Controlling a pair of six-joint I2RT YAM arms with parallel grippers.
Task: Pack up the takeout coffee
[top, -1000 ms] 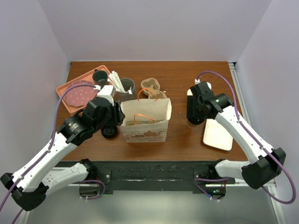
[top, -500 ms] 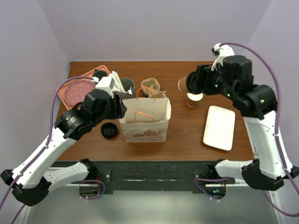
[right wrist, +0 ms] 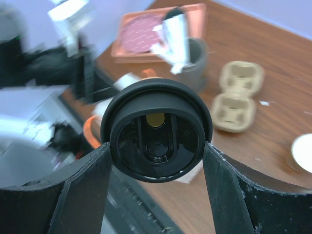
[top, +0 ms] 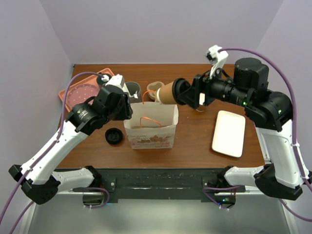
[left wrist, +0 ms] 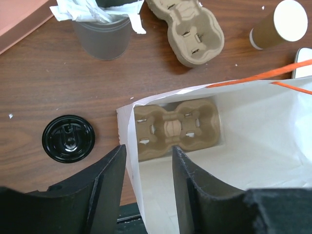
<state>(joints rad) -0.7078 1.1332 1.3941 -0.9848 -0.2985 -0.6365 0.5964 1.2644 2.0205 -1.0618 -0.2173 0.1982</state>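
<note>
The takeout coffee cup (top: 166,92), tan-sided with a black lid (right wrist: 157,131), lies on its side in the air above the back right corner of the white paper bag (top: 151,127). My right gripper (top: 184,92) is shut on it at the lid end, one finger on each side, as the right wrist view (right wrist: 157,146) shows. My left gripper (left wrist: 148,165) is open and straddles the bag's left wall (left wrist: 130,161). It also shows in the top view (top: 123,108). A cardboard cup carrier (left wrist: 178,127) lies on the bag's floor.
A second carrier (left wrist: 187,29) and a grey tumbler with white utensils (left wrist: 102,29) stand behind the bag. A loose black lid (top: 113,136) lies to its left. A second tan cup (left wrist: 280,27) stands at the right, near a white plate (top: 228,132). A pink tray (top: 78,95) is back left.
My right arm lifted the cup off the table, swung it left and tipped it sideways over the bag. My left gripper stayed at the bag's left wall.
</note>
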